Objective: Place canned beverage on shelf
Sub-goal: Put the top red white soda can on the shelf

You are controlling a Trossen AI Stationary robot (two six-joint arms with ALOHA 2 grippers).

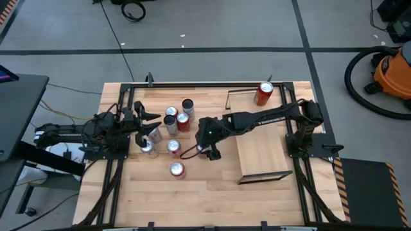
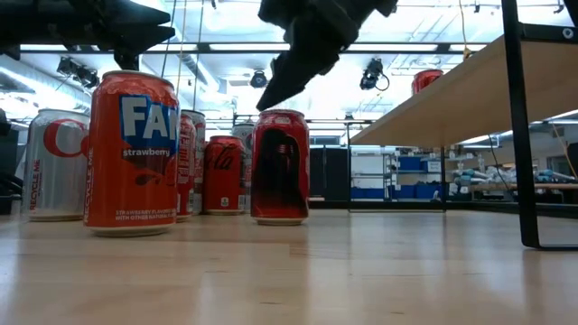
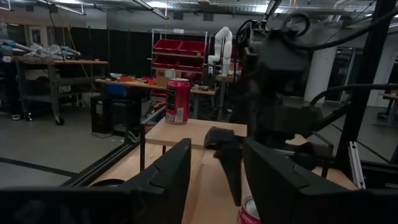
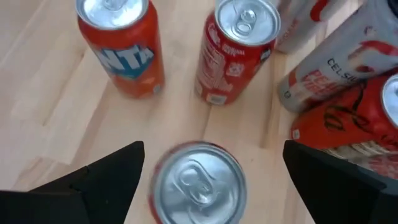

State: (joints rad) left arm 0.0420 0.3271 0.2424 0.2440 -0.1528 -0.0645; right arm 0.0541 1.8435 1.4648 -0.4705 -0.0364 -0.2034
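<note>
1. Seen level with the worktop (image 2: 361,280), the nearest thing is an orange strawberry Fanta can (image 2: 131,153), standing upright at the left.
2. Just behind it a dark red can (image 2: 279,166) stands upright near the middle, with more red and silver cans (image 2: 221,173) clustered between and behind the two.
3. The right pincer (image 1: 210,151) hangs directly above the dark red can, fingers spread wide to either side of its silver top and holding nothing; its wrist camera looks straight down on that top (image 4: 198,183).
4. From overhead, the right arm (image 1: 257,119) reaches across from the right side towards the can cluster at the worktop's middle.
5. The left pincer (image 1: 149,124) sits at the left edge of the cluster, fingers partly apart, gripping nothing that can be seen.
6. The shelf (image 1: 262,144), a raised light-wood board, stands on the right part of the worktop.
7. One red can (image 1: 263,94) already stands upright on the shelf's far corner, well apart from the others.
</note>
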